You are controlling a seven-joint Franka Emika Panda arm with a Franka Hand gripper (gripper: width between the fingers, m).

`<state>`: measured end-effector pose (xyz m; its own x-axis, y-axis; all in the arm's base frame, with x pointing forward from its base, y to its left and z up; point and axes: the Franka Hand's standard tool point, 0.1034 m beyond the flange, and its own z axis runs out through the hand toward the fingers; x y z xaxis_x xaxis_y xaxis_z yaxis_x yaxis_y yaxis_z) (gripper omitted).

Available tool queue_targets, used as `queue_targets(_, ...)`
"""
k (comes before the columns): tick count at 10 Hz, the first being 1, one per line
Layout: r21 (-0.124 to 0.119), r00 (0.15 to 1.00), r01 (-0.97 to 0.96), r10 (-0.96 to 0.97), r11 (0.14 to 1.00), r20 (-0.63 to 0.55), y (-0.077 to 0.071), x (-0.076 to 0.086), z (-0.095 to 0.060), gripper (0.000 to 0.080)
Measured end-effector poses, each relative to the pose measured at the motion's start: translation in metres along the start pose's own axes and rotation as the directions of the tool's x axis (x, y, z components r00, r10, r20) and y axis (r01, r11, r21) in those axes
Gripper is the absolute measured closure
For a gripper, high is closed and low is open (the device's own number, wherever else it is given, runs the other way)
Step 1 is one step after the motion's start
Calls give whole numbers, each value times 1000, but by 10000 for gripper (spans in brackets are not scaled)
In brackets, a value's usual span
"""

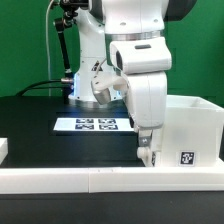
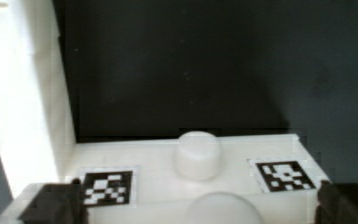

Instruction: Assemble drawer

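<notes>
White drawer box (image 1: 190,128) — black-and-white tags — on black table (image 1: 40,120).

White, rounded arm (image 1: 137,60) with dark joint bands; hand (image 1: 148,150) has black fingers (image 2: 48,205)

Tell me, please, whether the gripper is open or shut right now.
Open. In the wrist view the gripper shows its two dark fingers apart at opposite edges, with a white knobbed drawer part between them, ungripped.

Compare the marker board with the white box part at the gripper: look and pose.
The marker board lies flat on the black table; the box stands tall with upright walls. The board is a thin sheet showing two rows of tags; the box shows one tag on its outer wall in the exterior view. The board lies clear of the gripper; the box is right beside it. Both are white and tagged.
</notes>
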<state>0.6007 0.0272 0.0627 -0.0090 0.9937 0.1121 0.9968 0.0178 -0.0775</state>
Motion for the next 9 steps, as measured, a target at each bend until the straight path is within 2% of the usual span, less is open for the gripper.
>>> queue_targets(2, 2, 1000, -3, 3, 1000, 1, -1, -2, 1, 150)
queue_targets(3, 13, 1000, -1, 1, 1000, 2, -1, -1, -1, 150)
queue_targets(4, 39, 1000, 6, -6, 999, 5, 1, 2, -11, 150)
queue_targets(5, 38, 1000, 6, -6, 999, 5, 3, 4, -15, 150)
queue_targets(9, 30, 1000, -15, 15, 999, 10, 4, 8, -15, 150)
